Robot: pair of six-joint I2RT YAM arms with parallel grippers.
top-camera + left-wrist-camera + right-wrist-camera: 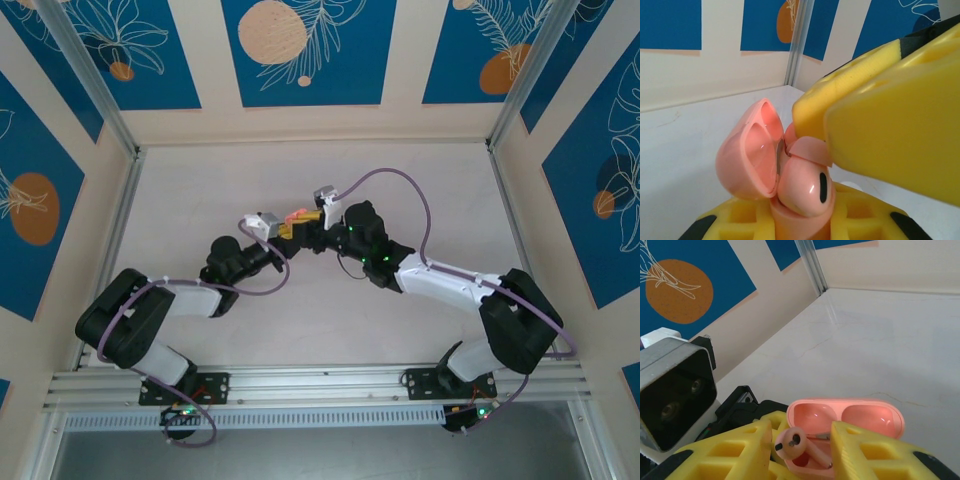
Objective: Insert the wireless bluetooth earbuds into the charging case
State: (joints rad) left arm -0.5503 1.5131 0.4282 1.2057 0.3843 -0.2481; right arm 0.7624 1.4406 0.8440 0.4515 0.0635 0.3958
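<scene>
Partly hidden, charging case [747,155] tight in left tool [800,227]; earbud [790,442] at right tool [802,440], hold unclear

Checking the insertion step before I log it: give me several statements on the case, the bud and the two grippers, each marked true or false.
1. The charging case has its lid open. True.
2. The charging case lies loose on the table. False: the left gripper is shut on its base.
3. An earbud sits at the mouth of the case, between the yellow fingers of the right gripper. True.
4. The earbud is white. False: it is coral-pink, like the case.
5. The two grippers are at opposite ends of the table. False: they meet near its middle.
</scene>
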